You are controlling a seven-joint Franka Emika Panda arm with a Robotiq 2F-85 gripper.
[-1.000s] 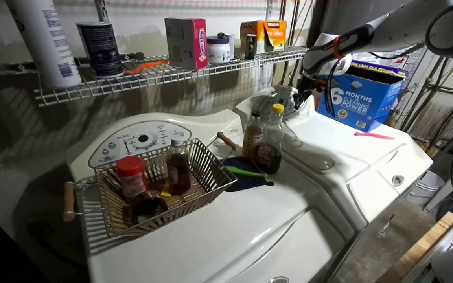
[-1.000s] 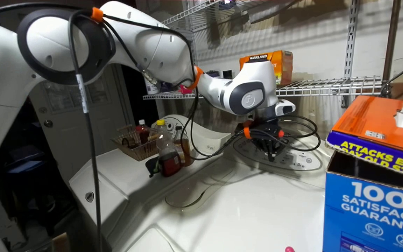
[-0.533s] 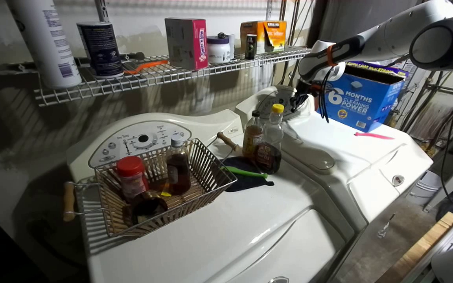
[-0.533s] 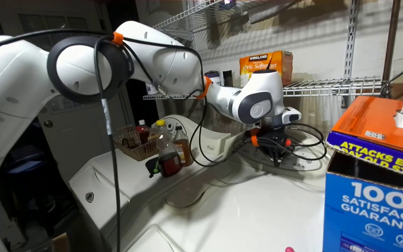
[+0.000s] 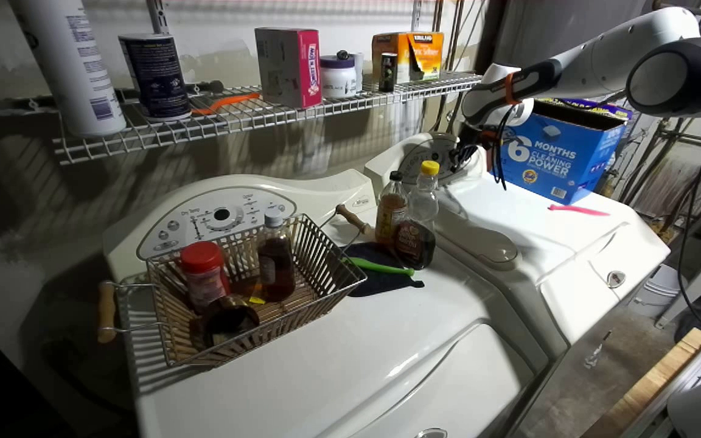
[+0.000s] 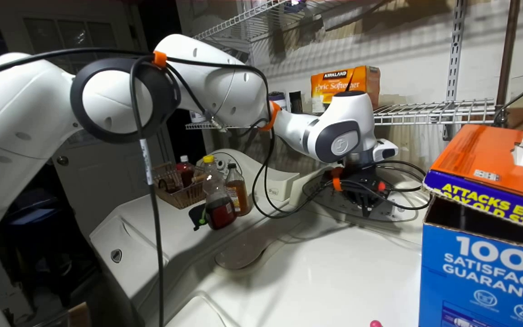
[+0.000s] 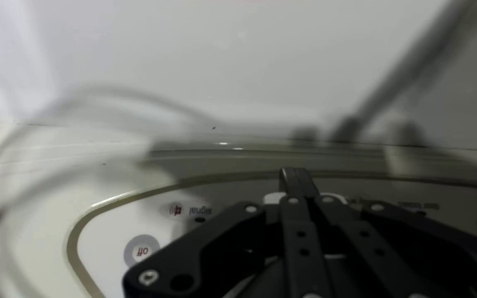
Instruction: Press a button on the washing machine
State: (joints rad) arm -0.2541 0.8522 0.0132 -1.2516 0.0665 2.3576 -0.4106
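The washing machine [image 5: 521,228] stands just beside its white twin [image 5: 314,377], at two o'clock from it in an exterior view, and carries a blue box [image 5: 560,152] at about one o'clock on its top. In the wrist view we see the gripper [image 7: 295,171] with its two fingers [image 7: 294,217] clenched together, tips over the oval control console [image 7: 230,192] (whether they touch it, we cannot tell). There, with the lettering upside down to us, we find the "signal" label [image 7: 200,210] and the round "off" button [image 7: 141,251] at eight o'clock from the tips, the button farther out.
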